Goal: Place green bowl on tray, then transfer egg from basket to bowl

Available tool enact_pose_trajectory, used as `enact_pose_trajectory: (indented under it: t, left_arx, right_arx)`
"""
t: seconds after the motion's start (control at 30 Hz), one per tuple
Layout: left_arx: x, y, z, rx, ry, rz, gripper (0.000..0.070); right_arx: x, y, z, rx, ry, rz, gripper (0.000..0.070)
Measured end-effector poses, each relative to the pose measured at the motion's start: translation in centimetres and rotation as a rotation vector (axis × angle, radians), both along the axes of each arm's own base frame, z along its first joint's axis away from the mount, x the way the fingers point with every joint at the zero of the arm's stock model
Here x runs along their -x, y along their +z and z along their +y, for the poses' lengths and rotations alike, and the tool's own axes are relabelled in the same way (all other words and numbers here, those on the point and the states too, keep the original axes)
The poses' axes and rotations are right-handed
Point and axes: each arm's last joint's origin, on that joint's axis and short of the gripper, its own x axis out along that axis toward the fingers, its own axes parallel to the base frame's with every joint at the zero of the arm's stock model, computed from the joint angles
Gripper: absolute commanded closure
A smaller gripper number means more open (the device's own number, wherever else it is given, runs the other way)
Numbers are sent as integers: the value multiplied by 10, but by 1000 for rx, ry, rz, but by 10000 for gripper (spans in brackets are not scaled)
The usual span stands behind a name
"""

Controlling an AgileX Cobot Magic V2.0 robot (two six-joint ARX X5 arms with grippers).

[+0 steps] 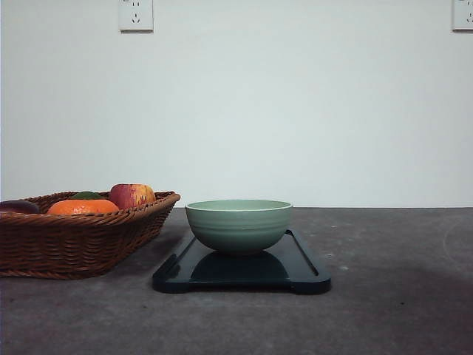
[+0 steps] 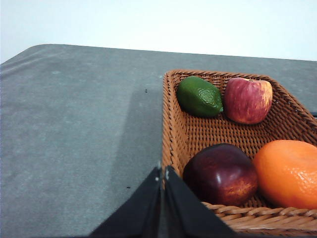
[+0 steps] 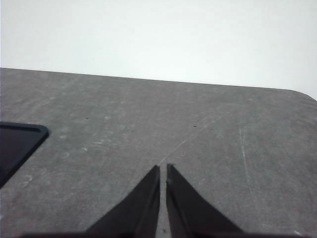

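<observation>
The green bowl [image 1: 239, 224] stands upright on the black tray [image 1: 307, 270] at the table's middle. To its left sits the brown wicker basket [image 1: 70, 244] holding fruit. The egg is hidden or out of view. In the left wrist view my left gripper [image 2: 162, 173] is shut, its tips over the near rim of the basket [image 2: 171, 134], with nothing between them. In the right wrist view my right gripper [image 3: 163, 169] is shut and empty above bare table, with a corner of the tray [image 3: 17, 141] off to one side.
The basket holds a lime [image 2: 199, 96], a red apple [image 2: 247, 99], a dark red apple [image 2: 221, 174] and an orange [image 2: 287, 173]. Grey tabletop [image 1: 399, 296] spreads to the right of the tray. A white wall with two sockets [image 1: 136, 15] stands behind.
</observation>
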Motion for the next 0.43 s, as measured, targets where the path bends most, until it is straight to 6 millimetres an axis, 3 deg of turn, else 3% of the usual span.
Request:
enact_pose_trajectory:
  t: [0.43]
  left_arx:
    - [0,0,0,0,0,0,700]
  right_arx:
    - [0,0,0,0,0,0,684]
